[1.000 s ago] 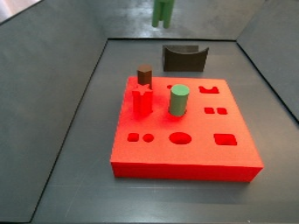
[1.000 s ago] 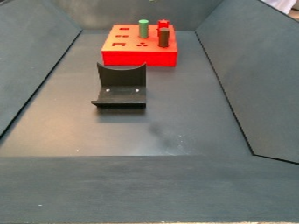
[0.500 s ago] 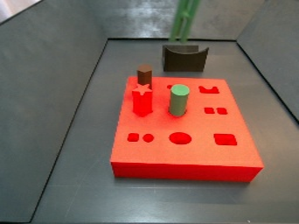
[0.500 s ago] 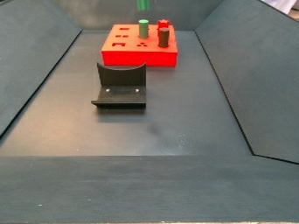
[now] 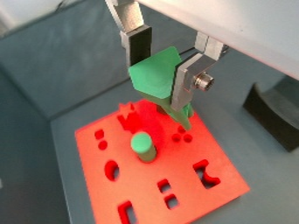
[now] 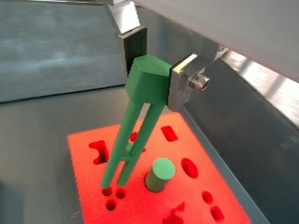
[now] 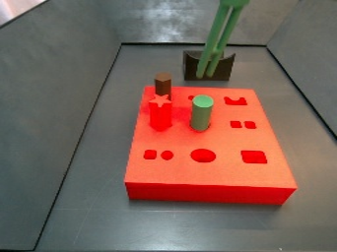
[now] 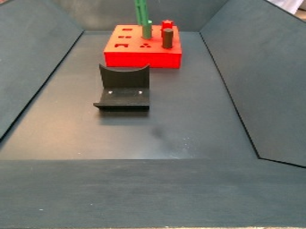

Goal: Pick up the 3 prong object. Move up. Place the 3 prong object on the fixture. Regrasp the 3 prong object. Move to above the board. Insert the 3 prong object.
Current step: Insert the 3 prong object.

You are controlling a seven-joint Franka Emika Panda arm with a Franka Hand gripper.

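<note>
My gripper [image 5: 162,68] is shut on the 3 prong object [image 5: 155,74], a green piece; it also shows in a wrist view [image 6: 158,70]. The 3 prong object [image 6: 131,131] hangs from the jaws, prongs down and tilted, over the red board [image 6: 93,149]. In both side views only the piece shows [image 7: 222,34] [image 8: 141,18]; the gripper is out of frame above. The board [image 7: 198,177] [image 8: 125,55] [image 5: 176,166] lies below. The dark fixture [image 7: 208,67] [image 8: 123,85] stands empty, apart from the board.
On the board stand an upright green cylinder peg [image 7: 202,111] [image 6: 162,173], a brown peg [image 7: 164,85] and a red star peg [image 7: 160,110]. Grey sloped walls [image 8: 36,80] enclose the dark floor. The fixture also shows at a wrist view's edge [image 5: 274,109].
The 3 prong object has come down into view and moved over the board's far edge, tilting. Board, pegs and fixture have not moved.
</note>
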